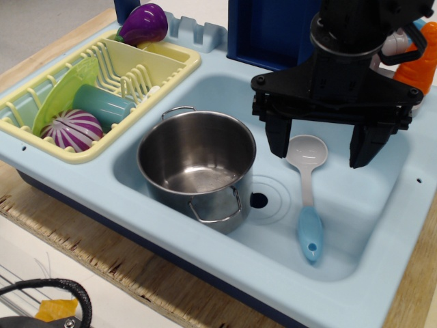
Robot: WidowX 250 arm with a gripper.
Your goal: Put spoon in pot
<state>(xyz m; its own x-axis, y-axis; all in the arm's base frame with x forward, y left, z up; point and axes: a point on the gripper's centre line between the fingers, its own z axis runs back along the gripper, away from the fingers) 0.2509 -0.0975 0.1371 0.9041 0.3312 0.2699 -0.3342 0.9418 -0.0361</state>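
Note:
The spoon (307,191) lies on the floor of the light blue toy sink (382,225), white bowl toward the back, light blue handle with a hole toward the front. The shiny steel pot (196,164) stands upright and empty in the sink's left part, about a hand's width left of the spoon. My black gripper (321,147) hangs open above the spoon's bowl, one finger (277,137) to its left and the other finger (366,145) to its right, holding nothing.
A yellow dish rack (179,65) at the left holds a green plate (61,92), a teal cup (106,106) and a purple-white ball (72,130). A purple eggplant (145,24) lies behind it. A dark blue back panel (270,31) and an orange toy (422,58) are behind the sink. The drain hole (259,200) sits between pot and spoon.

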